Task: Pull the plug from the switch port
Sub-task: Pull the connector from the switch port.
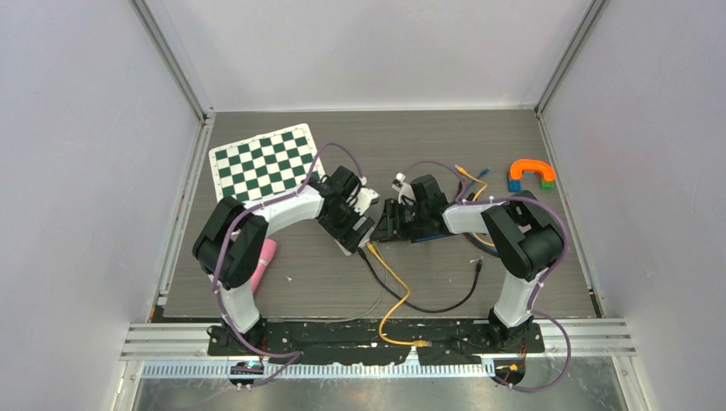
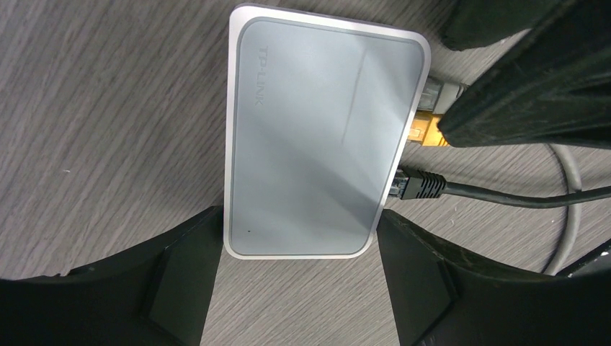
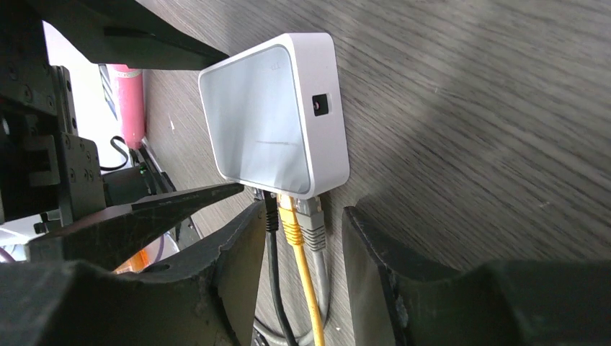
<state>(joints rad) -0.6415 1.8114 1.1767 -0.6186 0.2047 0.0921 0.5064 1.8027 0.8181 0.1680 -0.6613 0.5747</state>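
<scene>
A white TP-Link switch lies flat on the wood-grain table. Three plugs sit in its ports: grey, yellow and black. My left gripper is open around the switch's near end, a fingertip beside each side. In the right wrist view the switch shows the black, yellow and grey plugs. My right gripper straddles all three, open, with a gap beside the grey one. From above, the left gripper and right gripper meet and hide the switch.
Yellow, black and grey cables trail toward the near edge. A green chessboard mat lies back left, a pink object by the left arm, coloured blocks back right, and loose cables beside the right arm.
</scene>
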